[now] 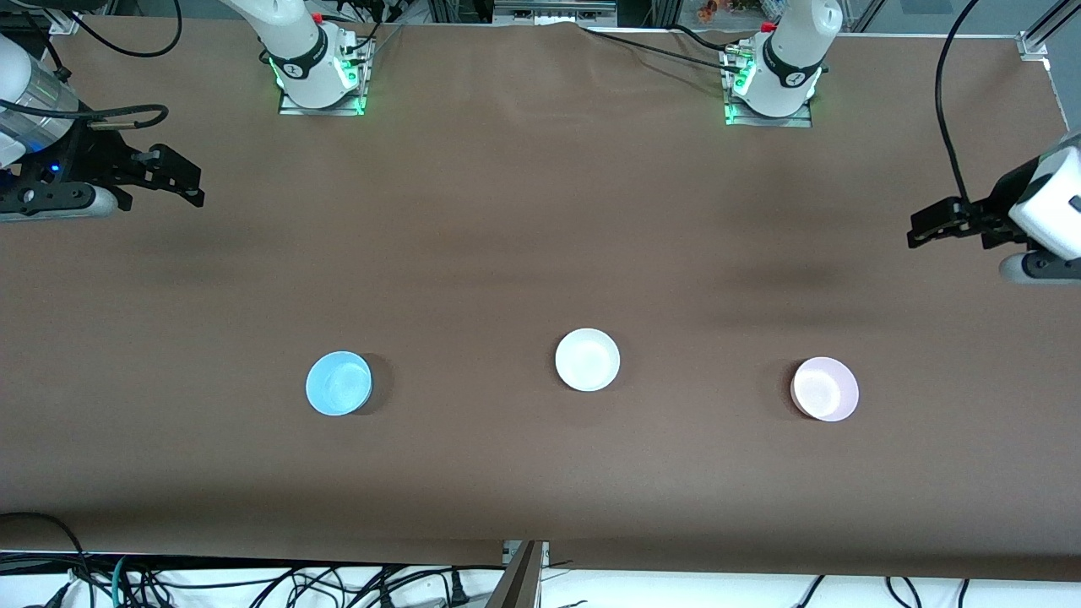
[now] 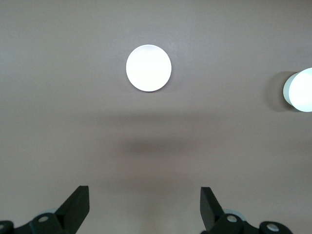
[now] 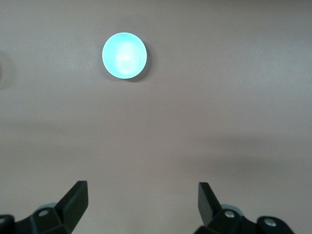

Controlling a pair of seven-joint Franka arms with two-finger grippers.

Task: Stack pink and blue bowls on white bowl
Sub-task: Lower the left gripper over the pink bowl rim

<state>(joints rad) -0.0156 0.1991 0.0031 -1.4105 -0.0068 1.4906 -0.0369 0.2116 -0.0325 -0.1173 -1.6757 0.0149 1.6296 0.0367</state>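
Note:
Three small bowls stand in a row on the brown table. The light blue bowl (image 1: 339, 383) is toward the right arm's end, the white bowl (image 1: 588, 360) in the middle, the pale pink bowl (image 1: 825, 388) toward the left arm's end. My right gripper (image 1: 187, 181) hangs open and empty over its end of the table. My left gripper (image 1: 922, 232) hangs open and empty over its end. The right wrist view shows the blue bowl (image 3: 124, 55) and its open gripper (image 3: 143, 184). The left wrist view shows the pink bowl (image 2: 148, 68), washed out pale, the white bowl (image 2: 300, 90) at the edge, and its open gripper (image 2: 144, 190).
The brown table cover (image 1: 540, 211) carries only the three bowls. The arm bases (image 1: 319, 72) (image 1: 773, 80) stand along the edge farthest from the front camera. Cables lie below the nearest edge.

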